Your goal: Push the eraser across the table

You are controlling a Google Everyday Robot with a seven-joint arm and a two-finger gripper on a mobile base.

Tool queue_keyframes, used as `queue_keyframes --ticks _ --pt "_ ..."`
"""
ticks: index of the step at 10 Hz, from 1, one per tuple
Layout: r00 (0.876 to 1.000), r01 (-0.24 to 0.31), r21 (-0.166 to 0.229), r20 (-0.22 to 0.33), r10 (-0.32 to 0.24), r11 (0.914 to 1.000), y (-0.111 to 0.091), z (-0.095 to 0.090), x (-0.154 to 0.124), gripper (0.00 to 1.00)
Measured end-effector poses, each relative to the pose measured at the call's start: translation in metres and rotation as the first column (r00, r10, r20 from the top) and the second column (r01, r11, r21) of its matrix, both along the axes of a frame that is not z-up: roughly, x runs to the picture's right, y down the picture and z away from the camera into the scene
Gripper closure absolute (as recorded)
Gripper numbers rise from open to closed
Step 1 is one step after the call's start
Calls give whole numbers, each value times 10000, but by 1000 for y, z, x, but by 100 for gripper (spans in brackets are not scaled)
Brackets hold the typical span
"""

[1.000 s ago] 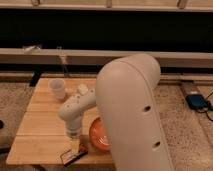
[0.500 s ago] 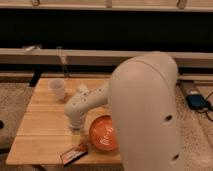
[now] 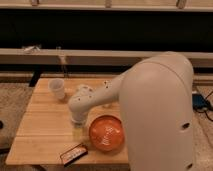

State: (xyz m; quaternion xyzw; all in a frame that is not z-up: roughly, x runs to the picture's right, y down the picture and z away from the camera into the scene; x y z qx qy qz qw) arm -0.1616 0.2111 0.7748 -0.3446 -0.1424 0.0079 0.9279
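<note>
The eraser (image 3: 74,153), a small flat block with an orange and whitish top and dark edging, lies at the front edge of the light wooden table (image 3: 45,125), left of centre. My gripper (image 3: 77,129) hangs below the white wrist (image 3: 78,105), pointing down at the table top. It is a little behind the eraser and just left of the orange plate. It is apart from the eraser.
An orange round plate (image 3: 106,133) sits right of the eraser. A white cup (image 3: 57,89) stands at the back left. A thin upright object (image 3: 62,65) stands behind the table's far edge. My bulky white arm (image 3: 160,115) covers the table's right side. A blue object (image 3: 200,102) lies on the floor at right.
My arm's big upper part has swung to the right, uncovering more of the plate. The wrist has shifted slightly. The eraser has stayed in place.
</note>
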Motion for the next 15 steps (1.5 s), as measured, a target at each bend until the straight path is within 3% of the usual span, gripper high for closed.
queue_keyframes --ticks 4,8,15 --pt "10000 34 18 23 -34 10000 0 0 -1 20" --pt "9998 60 323 -202 -53 9995 0 13 -4 20" --pt "9984 400 403 -420 -383 9984 20 28 -14 20"
